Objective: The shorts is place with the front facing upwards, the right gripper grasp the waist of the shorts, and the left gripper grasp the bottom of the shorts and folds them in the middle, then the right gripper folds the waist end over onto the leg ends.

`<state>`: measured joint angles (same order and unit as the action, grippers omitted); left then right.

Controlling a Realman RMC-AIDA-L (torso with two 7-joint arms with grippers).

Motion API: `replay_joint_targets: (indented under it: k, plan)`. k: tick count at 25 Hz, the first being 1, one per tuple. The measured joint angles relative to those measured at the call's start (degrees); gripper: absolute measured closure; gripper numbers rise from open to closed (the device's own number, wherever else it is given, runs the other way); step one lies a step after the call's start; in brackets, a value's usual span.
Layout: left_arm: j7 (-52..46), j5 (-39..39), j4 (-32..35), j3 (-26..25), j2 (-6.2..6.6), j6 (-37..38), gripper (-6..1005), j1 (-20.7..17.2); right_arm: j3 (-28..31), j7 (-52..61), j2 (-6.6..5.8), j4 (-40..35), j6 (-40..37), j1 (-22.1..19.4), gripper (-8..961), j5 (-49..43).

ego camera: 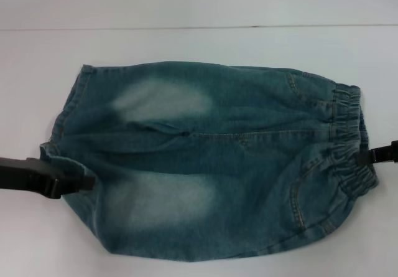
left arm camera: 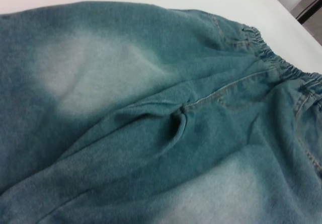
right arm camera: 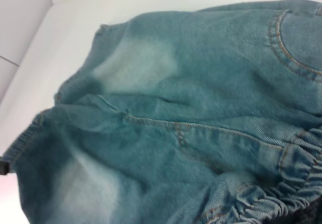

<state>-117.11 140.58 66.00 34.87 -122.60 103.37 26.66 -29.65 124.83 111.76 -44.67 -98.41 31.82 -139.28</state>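
The shorts [ego camera: 211, 165] lie flat on the white bench [ego camera: 199, 46], front upward, with the leg hems toward the robot's left and the ruched elastic waistband [ego camera: 348, 134] toward its right.

The left tool [ego camera: 87, 182] is positioned at the bottom of the shorts [ego camera: 62, 146], its tips touching the hem edge where the cloth rises slightly. It is clenched on the fabric. The right tool [ego camera: 368, 157] sits against the waistband, mostly out of view; it is nearly shut, but whether it is still closing cannot be told.

The material is washed denim, blue-green with two pale faded thigh patches [ego camera: 161, 99]. It is judged soft, limp and moderately heavy, so sagging is to be expected between two held points. The surface is matte and unlikely to slip.

Recommended holds are the stitched hem, which is thicker and flat, and the gathered waistband, whose bulk gives purchase. Pocket stitching [right arm camera: 284, 43] and the centre seam [left arm camera: 221, 90] are visible.
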Motion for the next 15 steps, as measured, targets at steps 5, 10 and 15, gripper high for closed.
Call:
replay_joint_targets:
  k: [5, 10, 15]
  plan:
    - [0.03, -2.04, 0.02, -0.31, 0.38, -0.23, 973, -0.27, 2.51, -0.13, -0.66, 1.91, -0.06, -1.23, 918, 5.72]
    - [1.16, -3.61, -0.27, -4.53, 0.85, -1.90, 973, -0.48, 7.81, -1.18, -1.27, 4.81, 1.87, -2.64, 918, 12.29]
    - [2.34, -6.64, -2.75, -8.43, 1.61, -5.93, 973, -0.38, 11.18, -2.31, -1.80, 9.26, 5.61, -3.22, 917, 19.14]
